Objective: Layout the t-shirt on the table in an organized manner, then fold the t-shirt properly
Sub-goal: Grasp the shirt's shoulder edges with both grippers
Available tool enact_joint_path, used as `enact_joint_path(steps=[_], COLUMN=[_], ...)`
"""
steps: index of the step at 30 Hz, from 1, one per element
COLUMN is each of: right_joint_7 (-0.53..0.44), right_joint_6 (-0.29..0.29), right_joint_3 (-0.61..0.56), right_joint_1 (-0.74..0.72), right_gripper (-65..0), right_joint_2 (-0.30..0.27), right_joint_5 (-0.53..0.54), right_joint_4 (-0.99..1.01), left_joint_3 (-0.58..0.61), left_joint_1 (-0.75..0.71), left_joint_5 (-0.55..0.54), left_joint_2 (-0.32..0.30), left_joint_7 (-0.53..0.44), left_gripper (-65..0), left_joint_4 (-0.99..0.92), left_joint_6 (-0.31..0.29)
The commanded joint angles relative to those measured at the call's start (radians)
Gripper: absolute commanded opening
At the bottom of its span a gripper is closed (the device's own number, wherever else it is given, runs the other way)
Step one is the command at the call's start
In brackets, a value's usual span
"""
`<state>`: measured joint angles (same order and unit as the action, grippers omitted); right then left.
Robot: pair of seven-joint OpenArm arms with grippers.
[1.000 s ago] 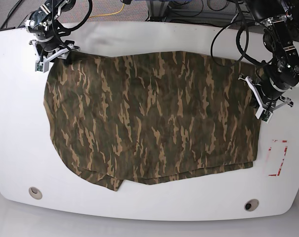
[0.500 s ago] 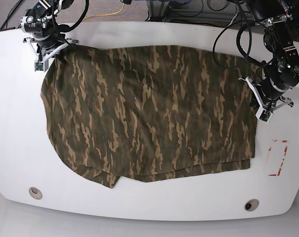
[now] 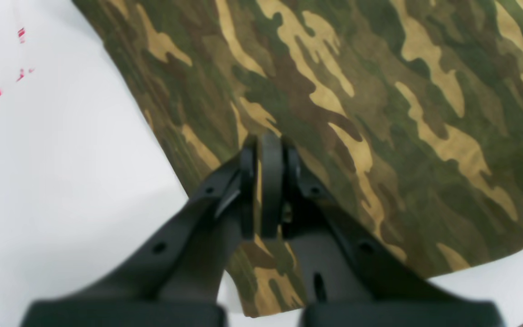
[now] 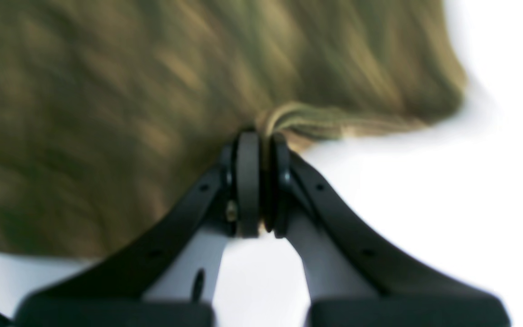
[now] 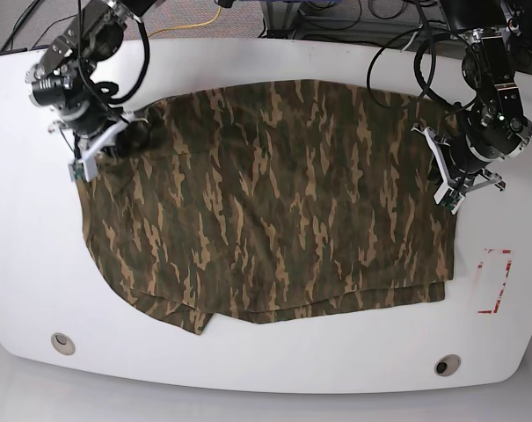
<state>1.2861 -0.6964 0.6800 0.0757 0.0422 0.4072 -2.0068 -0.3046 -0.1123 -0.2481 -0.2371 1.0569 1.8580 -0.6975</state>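
The t-shirt (image 5: 266, 202) lies spread over the middle of the table (image 5: 248, 369), with one bottom corner folded under at about 7 o'clock; the right gripper (image 4: 256, 136) is squeezed tight on a small bunch of cloth at the shirt's edge, at about 10 o'clock in the base view; the left gripper (image 3: 266, 150) is also shut tight, but with no cloth between its jaws, at about 3 o'clock; I think the step now is pulling the shirt flat and square before any fold; to do it well, the right gripper should pull gently and evenly, low over the table, so the cloth goes smooth and does not slip out; the corner at 7 o'clock likely needs a tug too, since it is doubled over; the shirt is soft and floppy, with streaky green, brown and tan patches, and it bunches into a little rope where it is pinched; the table is white, smooth and shiny with round corners, so the cloth should slide easily; a red mark (image 5: 494, 280) sits near 4 o'clock, just beside the shirt.
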Motion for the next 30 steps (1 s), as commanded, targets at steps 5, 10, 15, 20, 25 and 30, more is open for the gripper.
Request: enact_joint_path(steps=[5,10,15,20,25,30], right_joint_7=[-0.033,-0.056,-0.087,-0.087,-0.087,-0.089], right_joint_6=[-0.002,-0.002,0.031,0.051,0.050,0.042], right_joint_3=[-0.101,-0.156,-0.162,-0.162,-0.156,-0.153], right_joint_1=[-0.110,-0.185,-0.227,-0.236,-0.158,-0.058], right_gripper=[-63.3,-48.5,-23.1,-2.2,0.0,0.0], right_joint_2=[-0.006,0.005,0.005,-0.026,-0.095,-0.149], right_joint_5=[0.034,0.031,0.031,0.031,0.035,0.037], right_joint_4=[0.024,0.126,0.246,0.295,0.199,0.100], left_joint_3=[-0.003,-0.003,-0.003,-0.003,-0.003,-0.003], left_joint_1=[-0.002,-0.005,-0.005,-0.007,-0.007,-0.005], left_joint_5=[-0.009,-0.009,-0.009,-0.009,-0.009,-0.009], left_joint_2=[-0.011,-0.011,-0.011,-0.011,-0.011,-0.011], left_joint_7=[-0.014,-0.014,-0.014,-0.014,-0.014,-0.014], left_gripper=[-64.6,-64.6,-64.6,-64.6,-64.6,-64.6], left_joint_4=[0.015,0.015,0.015,0.015,0.015,0.015], left_joint_6=[-0.001,-0.001,-0.001,-0.001,-0.001,-0.001])
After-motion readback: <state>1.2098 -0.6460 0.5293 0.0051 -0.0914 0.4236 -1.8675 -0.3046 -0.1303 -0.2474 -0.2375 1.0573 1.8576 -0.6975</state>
